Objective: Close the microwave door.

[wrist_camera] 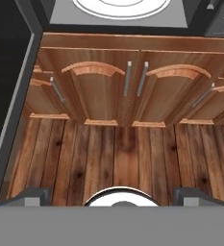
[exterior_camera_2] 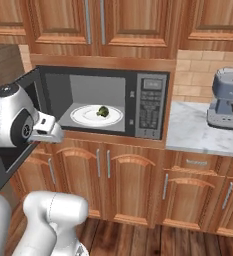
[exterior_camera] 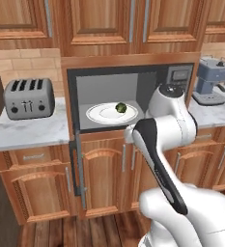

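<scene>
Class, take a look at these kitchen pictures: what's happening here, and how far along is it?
A white robot arm stands before a built-in microwave whose door is swung wide open to the left. Inside, a white plate holds a small green piece of food. The end effector hangs in front of the opening, open and holding nothing, aimed down at the lower cabinets. The door has not been pushed shut yet.

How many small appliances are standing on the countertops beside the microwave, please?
2: a silver toaster on the counter left of the microwave, and a blue-grey coffee machine on the counter to its right. Others may lie outside the frames.
</scene>
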